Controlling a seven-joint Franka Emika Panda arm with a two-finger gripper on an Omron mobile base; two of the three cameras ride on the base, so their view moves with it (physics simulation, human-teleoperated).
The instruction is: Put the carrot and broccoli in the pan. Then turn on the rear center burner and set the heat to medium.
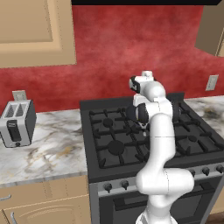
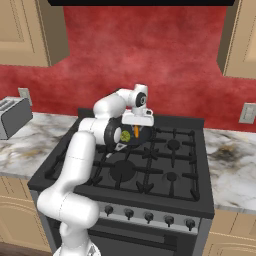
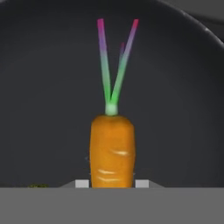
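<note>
The fingers (image 3: 109, 183) are closed narrowly on the carrot (image 3: 111, 151), a blunt ridged orange body with thin green stalks, held over the matte dark pan (image 3: 43, 87) on the stove's rear grates. Judging by this, the carrot-placing step is ending: next comes letting go, then turning on the rear center burner.

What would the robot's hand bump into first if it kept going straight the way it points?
Most likely the dark floor of the pan. The gripper points down into it, its jaws shut on the carrot, so the carrot's side would probably touch first. How close is hard to tell.
</note>
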